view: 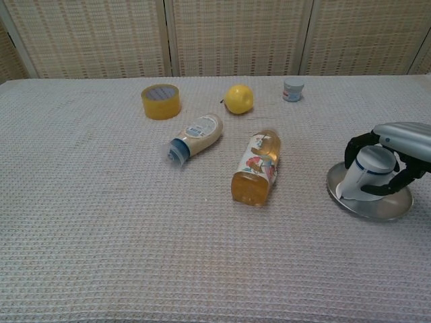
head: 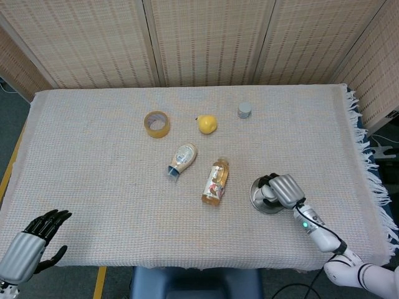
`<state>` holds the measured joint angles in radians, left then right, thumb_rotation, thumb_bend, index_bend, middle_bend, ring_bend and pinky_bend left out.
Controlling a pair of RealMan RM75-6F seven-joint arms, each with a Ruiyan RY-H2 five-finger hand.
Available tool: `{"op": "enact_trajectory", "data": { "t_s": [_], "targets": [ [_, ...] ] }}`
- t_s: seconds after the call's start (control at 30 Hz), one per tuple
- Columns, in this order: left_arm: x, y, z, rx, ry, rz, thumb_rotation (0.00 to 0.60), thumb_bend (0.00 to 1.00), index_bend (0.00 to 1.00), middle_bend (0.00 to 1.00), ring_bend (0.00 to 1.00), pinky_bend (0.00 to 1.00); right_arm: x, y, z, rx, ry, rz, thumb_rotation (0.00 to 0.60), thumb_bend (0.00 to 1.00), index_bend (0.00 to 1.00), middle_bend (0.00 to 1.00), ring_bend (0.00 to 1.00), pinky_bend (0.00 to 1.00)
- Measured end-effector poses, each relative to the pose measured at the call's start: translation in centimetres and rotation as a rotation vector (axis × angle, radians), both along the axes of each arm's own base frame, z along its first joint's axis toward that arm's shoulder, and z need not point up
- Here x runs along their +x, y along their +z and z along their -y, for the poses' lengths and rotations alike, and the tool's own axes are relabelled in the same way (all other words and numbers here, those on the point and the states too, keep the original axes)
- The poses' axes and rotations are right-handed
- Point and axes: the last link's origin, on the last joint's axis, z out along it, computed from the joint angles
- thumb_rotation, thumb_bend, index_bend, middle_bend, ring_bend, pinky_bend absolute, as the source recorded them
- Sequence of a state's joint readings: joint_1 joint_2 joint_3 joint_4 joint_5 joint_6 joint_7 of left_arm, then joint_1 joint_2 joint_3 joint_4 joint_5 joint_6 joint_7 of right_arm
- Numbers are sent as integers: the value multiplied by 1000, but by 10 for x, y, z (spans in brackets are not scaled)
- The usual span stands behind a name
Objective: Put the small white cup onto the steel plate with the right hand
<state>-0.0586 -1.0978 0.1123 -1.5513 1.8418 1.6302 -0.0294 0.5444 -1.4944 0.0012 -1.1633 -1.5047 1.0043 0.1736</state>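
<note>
Now, cup vs plate: small white cup (view: 369, 176) sits over the steel plate (view: 385, 208), inside the rim, a bit toward the plate's left half in the chest view; base looks down on the plate or just off it, can't tell which.
Cup pose: upside-down look, wider at the bottom, leaning slightly right; blue band near the top.
Right hand: right hand (view: 397, 151) wrapped around the cup, dark fingers (view: 357, 144) on the far-left side and another curling round the front right; holding the cup, not let go yet.
Hand vs cup direction: hand comes in from the right and above, so the cup lies to the hand's left and under its palm; head view shows the same right hand (head: 284, 189) covering only the plate's right part.
Left hand: left hand (head: 32, 243) at the near-left corner off the surface (head: 93, 180), fingers spread, holding nothing, well apart from the plate.
Nearer arm: right, by far.
Neighbours: orange bottle (view: 257, 167) lying to the plate's left, apart from it; nothing touching the rim.
Next move guess: open the fingers and lift straight up; the lean could tip the cup rightward on release.
</note>
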Motion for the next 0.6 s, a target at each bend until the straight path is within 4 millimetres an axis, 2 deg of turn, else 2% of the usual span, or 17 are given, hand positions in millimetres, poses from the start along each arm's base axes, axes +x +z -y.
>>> {"op": "enact_trajectory", "data": {
  "t_s": [0.13, 0.23, 0.6],
  "targets": [
    [0, 0, 0, 1, 0, 2, 600, 326, 122, 135, 117, 247, 6, 1, -12, 86, -35, 62, 600, 173, 531, 456, 358, 618],
    [0, 1, 0, 1, 3, 3, 600, 326, 122, 135, 117, 247, 4, 4, -12, 101, -46, 52, 600, 173, 531, 457, 358, 618],
    [1, 1, 0, 6, -3, 2, 600, 326, 122, 135, 117, 247, -14, 8, 13, -54, -20, -68, 600, 173, 530, 457, 358, 618]
  ]
}}
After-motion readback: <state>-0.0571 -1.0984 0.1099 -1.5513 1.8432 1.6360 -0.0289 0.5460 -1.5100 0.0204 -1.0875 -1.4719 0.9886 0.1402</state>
